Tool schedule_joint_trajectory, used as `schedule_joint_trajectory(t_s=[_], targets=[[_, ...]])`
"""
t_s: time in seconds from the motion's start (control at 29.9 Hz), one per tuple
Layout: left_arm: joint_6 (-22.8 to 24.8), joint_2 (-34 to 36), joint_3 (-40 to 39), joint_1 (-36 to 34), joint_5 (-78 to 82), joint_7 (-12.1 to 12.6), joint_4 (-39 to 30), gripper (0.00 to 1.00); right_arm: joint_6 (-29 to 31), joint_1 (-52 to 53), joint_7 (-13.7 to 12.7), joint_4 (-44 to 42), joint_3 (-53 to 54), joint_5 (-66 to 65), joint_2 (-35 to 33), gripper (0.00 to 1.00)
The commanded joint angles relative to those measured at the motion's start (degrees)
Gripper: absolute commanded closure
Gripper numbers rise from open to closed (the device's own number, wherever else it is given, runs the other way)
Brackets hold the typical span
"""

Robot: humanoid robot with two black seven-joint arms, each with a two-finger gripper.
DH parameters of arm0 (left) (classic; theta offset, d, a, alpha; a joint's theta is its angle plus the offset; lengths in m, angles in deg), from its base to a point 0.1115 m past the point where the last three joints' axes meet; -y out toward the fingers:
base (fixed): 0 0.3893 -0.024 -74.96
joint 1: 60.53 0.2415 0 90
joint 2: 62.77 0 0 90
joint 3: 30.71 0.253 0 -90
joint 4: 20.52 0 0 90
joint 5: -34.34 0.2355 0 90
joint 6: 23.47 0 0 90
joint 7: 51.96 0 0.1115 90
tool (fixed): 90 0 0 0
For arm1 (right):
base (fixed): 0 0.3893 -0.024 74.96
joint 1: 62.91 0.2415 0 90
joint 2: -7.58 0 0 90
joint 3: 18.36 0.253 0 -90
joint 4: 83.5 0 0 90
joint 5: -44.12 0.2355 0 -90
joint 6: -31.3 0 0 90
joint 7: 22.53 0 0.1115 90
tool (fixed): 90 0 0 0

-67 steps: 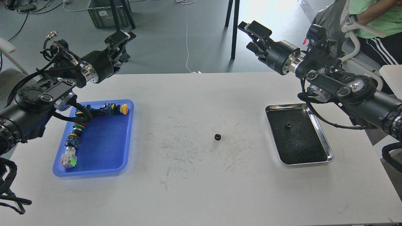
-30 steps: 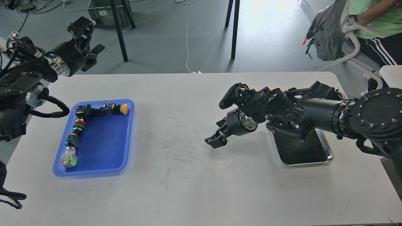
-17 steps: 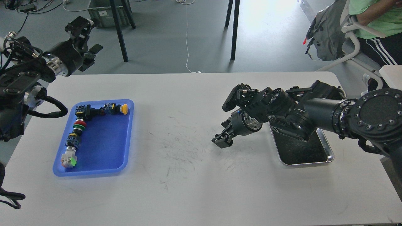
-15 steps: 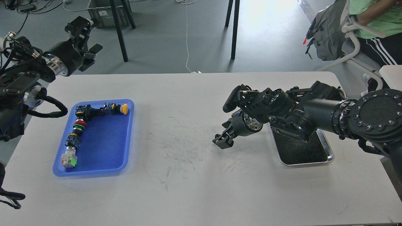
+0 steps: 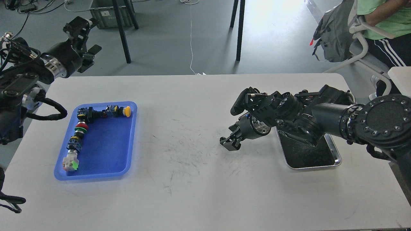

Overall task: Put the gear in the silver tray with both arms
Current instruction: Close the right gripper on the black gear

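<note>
Grey floor (image 5: 167, 48) beyond a white, scuffed table (image 5: 192, 186). Black table legs (image 5: 239, 29) stand at centre rear; a grey crate (image 5: 106, 12) sits rear left. A thin cable (image 5: 191, 35) crosses the floor. Bright light falls upper right.

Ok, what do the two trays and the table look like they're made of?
The silver tray looks like polished metal: bright mirror-like rim, dark reflective floor. The blue tray looks like moulded plastic: uniform colour, soft sheen, rounded lip. The table seems a matte white laminate, scuffed with dark marks, though that is less certain.
</note>
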Motion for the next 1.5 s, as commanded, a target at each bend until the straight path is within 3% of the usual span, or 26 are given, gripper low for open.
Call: schedule_joint_trajectory(t_s=[0.0, 0.4, 0.47, 0.7, 1.04, 1.2, 1.47], targets=[[0.0, 0.85, -0.08, 0.11, 0.01, 0.0, -0.01, 0.01, -0.71, -0.3, 0.0, -0.02, 0.21, 0.22, 0.0, 0.32], [0.0, 2.17, -0.17, 0.46, -0.17, 0.0, -0.01, 0.01, -2.91, -1.44, 0.0, -0.46, 0.56, 0.48, 0.0, 0.37], [0.0, 2.17, -0.17, 0.55, -0.17, 0.0, -0.01, 0.01, -3.0, -1.53, 0.0, -0.55, 0.65, 0.4, 0.0, 0.45], [0.0, 2.17, -0.17, 0.55, -0.17, 0.0, -0.01, 0.01, -3.0, -1.7, 0.0, -0.55, 0.65, 0.4, 0.0, 0.6], [0.0, 2.7, -0.25, 0.55, -0.17, 0.0, -0.01, 0.01, -3.09, -2.14, 0.0, -0.9, 0.56, 0.31, 0.0, 0.74], [0.0, 2.7, -0.25, 0.81, -0.17, 0.0, -0.01, 0.01, -3.0, -1.36, 0.0, -0.81, 0.56, 0.31, 0.0, 0.98], [0.0, 2.7, -0.17, 0.99, -0.87, 0.0, -0.01, 0.01, -2.82, 1.89, 0.0, -0.11, 0.56, 0.66, 0.0, 0.99]])
